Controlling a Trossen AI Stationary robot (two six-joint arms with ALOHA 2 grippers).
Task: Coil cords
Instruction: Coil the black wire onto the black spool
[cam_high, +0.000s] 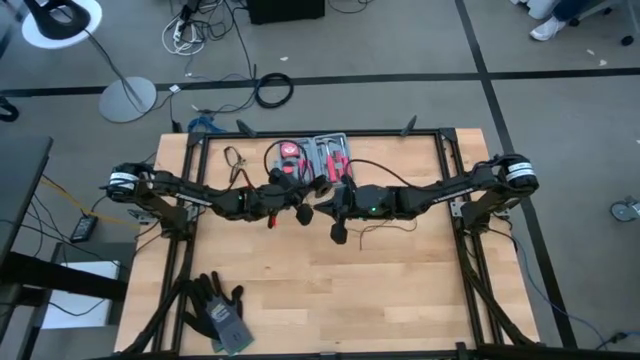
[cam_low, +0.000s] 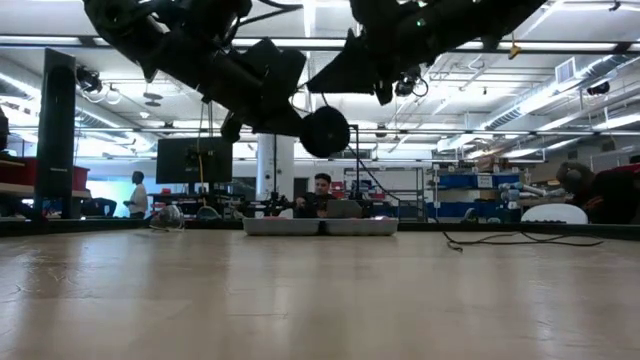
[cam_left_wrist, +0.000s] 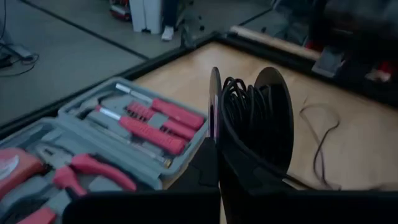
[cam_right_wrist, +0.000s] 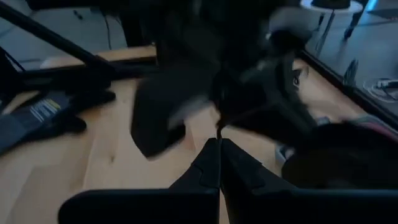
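The cords are one thin black wire wound on a round black puck (cam_left_wrist: 252, 121) with two flat discs. The puck hangs high above the table's middle (cam_low: 325, 130). My left gripper (cam_left_wrist: 216, 146) is shut on it. My right gripper (cam_right_wrist: 219, 144) faces it from the right and is shut on the wire. The arms meet over the middle of the table, left gripper (cam_high: 300, 212) and right gripper (cam_high: 326, 208) close together. A loose stretch of wire (cam_high: 390, 225) lies in slack curves on the wood to the right. My left gripper pinches the rim of one puck disc (cam_left_wrist: 214, 118) between its two fingers, coming nearly level from the table's left. The puck stands on edge, lifted clear of the table, with the wound wire (cam_left_wrist: 239, 106) between its discs. My right gripper pinches the thin wire (cam_right_wrist: 219, 129) at its fingertips, coming nearly level from the table's right. The view is blurred, and how the wire runs on from there cannot be told.
An open grey tool kit (cam_high: 312, 155) with red-handled tools lies at the far edge, just behind the grippers. A pair of safety glasses lies far left. Black gloves (cam_high: 215, 310) rest at the near left. A black frame (cam_high: 320, 132) rims the table.
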